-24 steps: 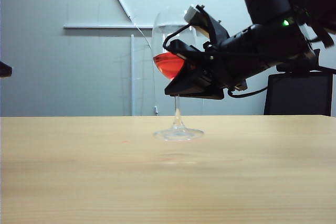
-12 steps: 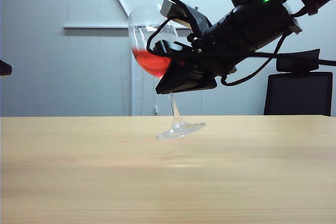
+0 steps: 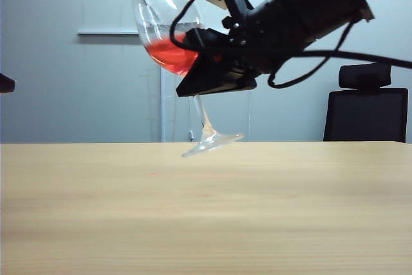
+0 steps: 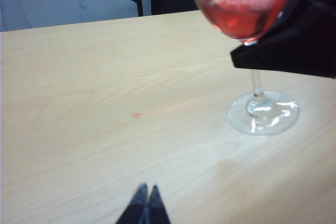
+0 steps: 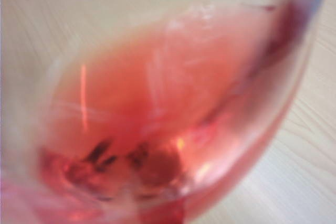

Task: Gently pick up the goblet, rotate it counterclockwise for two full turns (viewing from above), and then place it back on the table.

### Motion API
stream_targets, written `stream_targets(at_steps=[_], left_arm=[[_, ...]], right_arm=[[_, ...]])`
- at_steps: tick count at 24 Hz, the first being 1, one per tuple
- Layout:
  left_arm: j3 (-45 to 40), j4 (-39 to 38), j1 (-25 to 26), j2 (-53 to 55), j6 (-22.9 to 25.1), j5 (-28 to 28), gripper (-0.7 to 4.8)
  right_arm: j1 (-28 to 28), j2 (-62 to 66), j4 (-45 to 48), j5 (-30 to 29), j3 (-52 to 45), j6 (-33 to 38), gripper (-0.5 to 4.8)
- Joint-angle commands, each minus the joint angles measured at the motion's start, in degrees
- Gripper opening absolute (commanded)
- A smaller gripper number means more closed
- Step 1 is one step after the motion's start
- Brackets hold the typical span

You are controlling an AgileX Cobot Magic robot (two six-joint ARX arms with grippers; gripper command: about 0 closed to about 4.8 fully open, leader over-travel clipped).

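Your right gripper [image 3: 193,62] clamped on the tilted clear goblet [image 3: 168,37], round foot above the smooth wood-grain table [image 3: 206,210], left gripper [image 4: 145,203] pinched together low over the table.

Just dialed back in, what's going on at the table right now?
The right gripper holds the tall clear goblet with red liquid by the base of its bowl. The glass is lifted clear of the light wood-grain table and tilted, rim leaning to the left in the exterior view, its foot hanging above the surface. The left gripper is shut and empty, low over the table off to the side.
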Motion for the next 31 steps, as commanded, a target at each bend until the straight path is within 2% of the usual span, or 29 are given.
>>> stream_targets(at_steps=[1,6,10,14,20,23,31], left_arm=[[0.2,0.3,-0.1,0.0,0.0,0.0,-0.05],[0.2,0.3,-0.1,0.0,0.0,0.0,-0.05],[0.2,0.3,-0.1,0.0,0.0,0.0,-0.05],[0.2,0.3,-0.1,0.0,0.0,0.0,-0.05],[0.2,0.3,-0.1,0.0,0.0,0.0,-0.05],[0.2,0.3,-0.1,0.0,0.0,0.0,-0.05],[0.2,0.3,-0.1,0.0,0.0,0.0,-0.05]], right_arm=[[0.8,-2.2,8.8,-2.6,-2.6,0.3,-0.04],[2.3,-4.5,18.1,-2.1,-8.2,3.2,-0.04],[4.3,-4.9,28.3,1.9,-12.4,4.9,-0.04],[6.2,-4.9,39.9,9.7,-17.6,9.1,-0.04],[6.3,-4.9,48.6,18.8,-23.3,13.6,-0.04],[6.1,-4.9,49.7,22.8,-25.2,17.1,-0.04],[2.4,-4.3,46.8,22.3,-24.8,29.4,-0.04]])
